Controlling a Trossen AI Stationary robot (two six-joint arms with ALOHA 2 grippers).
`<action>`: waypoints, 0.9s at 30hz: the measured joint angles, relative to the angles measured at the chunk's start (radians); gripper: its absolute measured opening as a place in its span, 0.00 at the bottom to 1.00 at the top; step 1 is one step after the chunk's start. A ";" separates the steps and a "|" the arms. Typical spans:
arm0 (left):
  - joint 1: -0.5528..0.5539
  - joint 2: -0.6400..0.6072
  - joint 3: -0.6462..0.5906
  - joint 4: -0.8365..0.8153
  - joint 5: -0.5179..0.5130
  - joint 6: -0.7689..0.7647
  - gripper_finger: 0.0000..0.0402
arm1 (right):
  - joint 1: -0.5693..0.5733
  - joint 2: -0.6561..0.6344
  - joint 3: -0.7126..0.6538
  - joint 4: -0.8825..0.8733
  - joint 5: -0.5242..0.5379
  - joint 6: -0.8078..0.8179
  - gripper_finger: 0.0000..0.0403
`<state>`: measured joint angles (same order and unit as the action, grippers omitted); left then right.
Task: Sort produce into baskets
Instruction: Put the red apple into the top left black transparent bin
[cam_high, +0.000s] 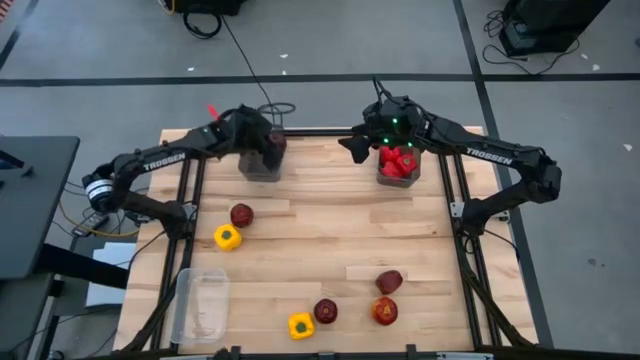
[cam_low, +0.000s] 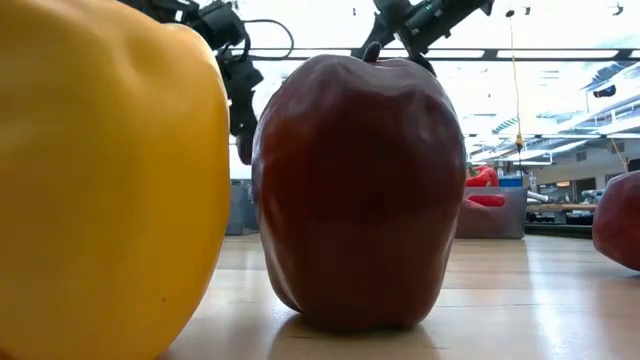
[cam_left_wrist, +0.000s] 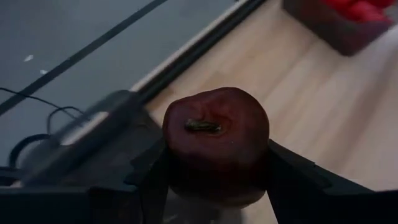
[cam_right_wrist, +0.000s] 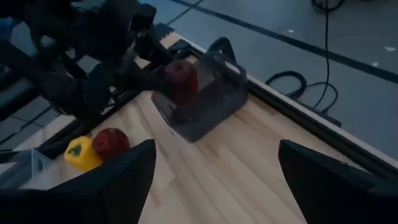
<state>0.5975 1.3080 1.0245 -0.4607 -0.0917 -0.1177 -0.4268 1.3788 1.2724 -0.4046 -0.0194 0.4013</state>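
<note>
My left gripper is shut on a dark maroon round fruit over the left dark grey bin at the table's far left. The fruit and bin also show in the right wrist view. My right gripper is open and empty, just left of the right dark bin, which holds red peppers. Loose on the table lie a maroon fruit, a yellow pepper, two maroon fruits, a red one and a yellow pepper. My left gripper pinches the maroon fruit by its two opposite sides, one finger on each side. The fruit's stem end faces the wrist. The fingers slant down from above. The fruit is lifted clear of the table, over the left bin's opening.
A clear plastic tub stands at the near left. In the low view a yellow pepper and a maroon fruit fill the foreground. Black frame rails run along the table's left and right edges. Bare wood lies between the bins.
</note>
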 joint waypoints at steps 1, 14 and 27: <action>0.021 0.003 0.000 -0.003 0.002 0.019 0.56 | -0.001 0.000 0.000 0.000 0.001 0.005 0.86; 0.216 0.189 0.000 0.033 -0.001 0.043 0.69 | -0.014 0.025 0.000 -0.093 0.044 0.130 0.89; 0.233 0.225 0.000 0.030 -0.027 -0.003 0.97 | 0.042 -0.047 0.000 -0.379 -0.007 0.119 0.95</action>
<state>0.8307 1.5334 1.0248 -0.4310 -0.1187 -0.1205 -0.3849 1.3314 1.2728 -0.7840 -0.0265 0.5199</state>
